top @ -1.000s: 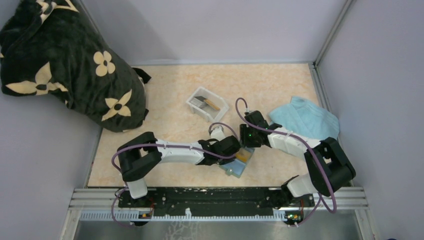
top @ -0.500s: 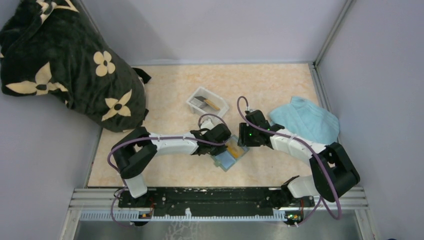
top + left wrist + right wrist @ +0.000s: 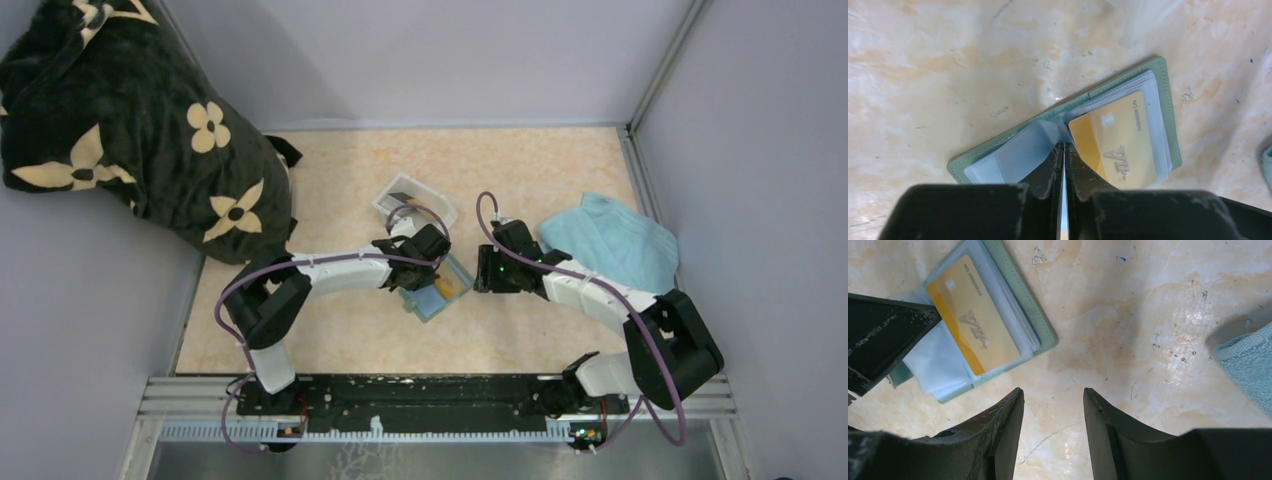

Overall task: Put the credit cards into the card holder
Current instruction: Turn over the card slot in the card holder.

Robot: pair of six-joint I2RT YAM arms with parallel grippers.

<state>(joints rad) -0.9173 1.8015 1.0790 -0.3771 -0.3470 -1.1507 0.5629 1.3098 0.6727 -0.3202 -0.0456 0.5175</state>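
My left gripper (image 3: 1064,146), pinched on the clear sleeve at the card holder's (image 3: 430,298) fold, travelled toward ten o'clock in the overhead view and dragged the holder with it across the table (image 3: 330,190). The yellow card (image 3: 1115,142) in its slot rode along. The holder had lain at my right gripper's seven o'clock; it ended just clear of those parted fingers, at their nine o'clock. My left wrist came to cover the near corner of the white tray (image 3: 447,210), and the left arm stretched out. My right elbow sank slightly toward four o'clock.
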